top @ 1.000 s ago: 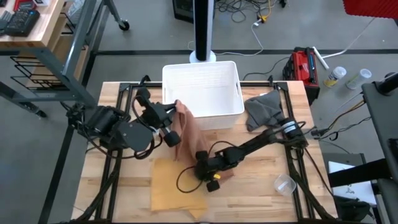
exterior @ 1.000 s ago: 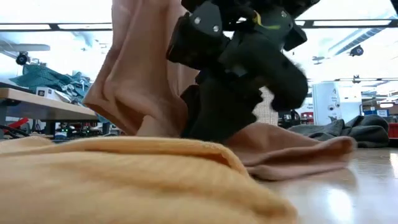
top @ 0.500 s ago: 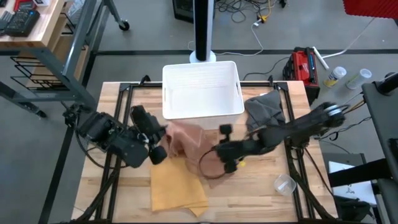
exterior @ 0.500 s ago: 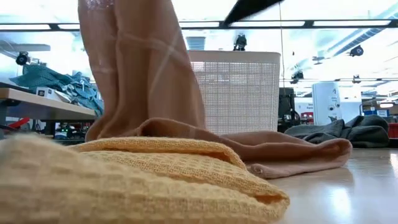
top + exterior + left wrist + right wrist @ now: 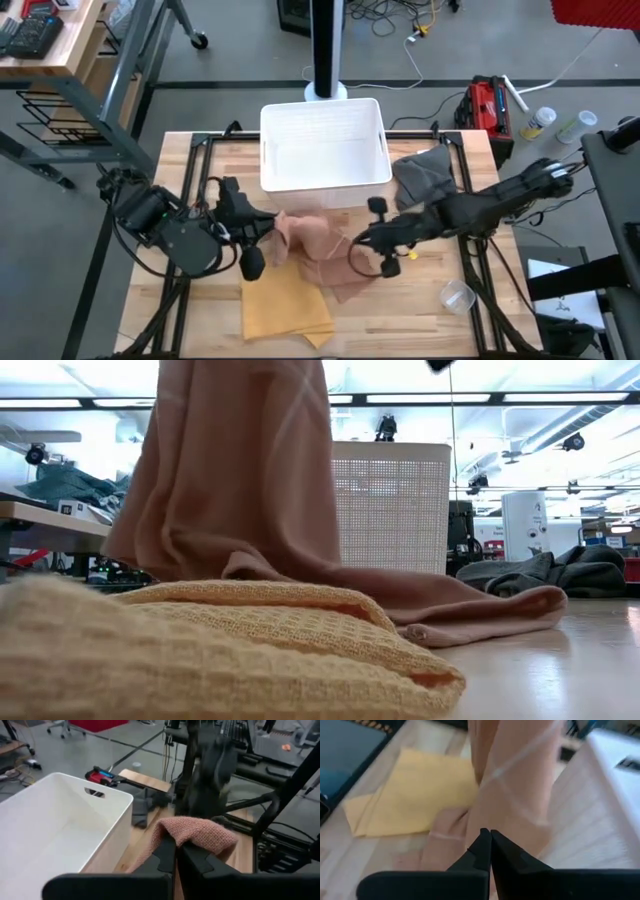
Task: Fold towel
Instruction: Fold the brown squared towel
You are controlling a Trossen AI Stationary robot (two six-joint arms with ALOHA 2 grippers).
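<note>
Since only the left gripper pinches the pink towel [image 5: 315, 250], it hangs from that gripper alone — left gripper [image 5: 262, 226] clamped on its left corner, right gripper [image 5: 372, 238] closed on nothing. Its long axis runs across the table [image 5: 430, 310], its lower part trailing onto the yellow cloth [image 5: 285, 305] before the white bin [image 5: 325, 150]. The left arm is nearer — the hold depends on it alone.

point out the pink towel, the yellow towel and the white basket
pink towel [image 5: 318, 243], high view, on the spread middle of the cloth
yellow towel [image 5: 283, 305], high view, on the flat middle of the cloth
white basket [image 5: 322, 146], high view, on its inner floor near the middle
</note>
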